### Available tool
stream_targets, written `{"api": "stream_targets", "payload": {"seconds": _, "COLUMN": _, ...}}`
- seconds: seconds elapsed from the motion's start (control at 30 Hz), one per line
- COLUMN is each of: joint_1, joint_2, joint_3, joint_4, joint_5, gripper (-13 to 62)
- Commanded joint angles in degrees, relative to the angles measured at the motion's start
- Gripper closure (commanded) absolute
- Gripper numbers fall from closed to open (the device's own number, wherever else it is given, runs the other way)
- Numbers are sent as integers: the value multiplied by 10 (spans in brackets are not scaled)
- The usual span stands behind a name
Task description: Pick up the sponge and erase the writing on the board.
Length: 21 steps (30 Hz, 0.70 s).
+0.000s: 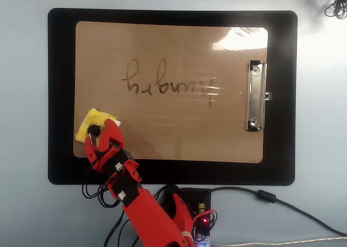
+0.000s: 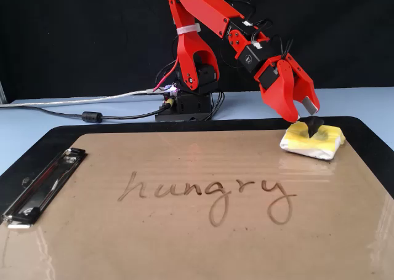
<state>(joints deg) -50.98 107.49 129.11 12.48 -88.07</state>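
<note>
While our tool (image 2: 306, 121) straddles the sponge (image 2: 312, 140), jaws narrowly parted, we should close squarely on it before sweeping across the writing (image 2: 206, 194).

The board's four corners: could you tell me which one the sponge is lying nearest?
The sponge lies nearest the board corner closest to the arm's base, opposite the clip end; in the overhead view, that is the lower left corner.

Pale blue table (image 2: 37, 138) before a black backdrop (image 2: 80, 40), glare overhead.
</note>
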Motion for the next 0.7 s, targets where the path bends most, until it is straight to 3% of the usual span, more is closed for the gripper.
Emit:
{"api": "stream_targets", "payload": {"seconds": 0.0, "joint_1": -8, "joint_2": 7, "joint_3": -25, "joint_4": -13, "joint_5": -13, "gripper": 187}}
{"api": "stream_targets", "payload": {"seconds": 0.17, "joint_1": -17, "joint_2": -17, "joint_3": -20, "joint_4": -83, "joint_5": -15, "gripper": 188}}
{"api": "stream_targets", "payload": {"seconds": 0.37, "joint_1": -19, "joint_2": -127, "joint_3": -1, "joint_4": -243, "joint_5": -17, "gripper": 187}}
{"api": "stream_targets", "payload": {"seconds": 0.67, "joint_1": -43, "joint_2": -135, "joint_3": 78, "joint_4": -322, "joint_5": -14, "gripper": 186}}
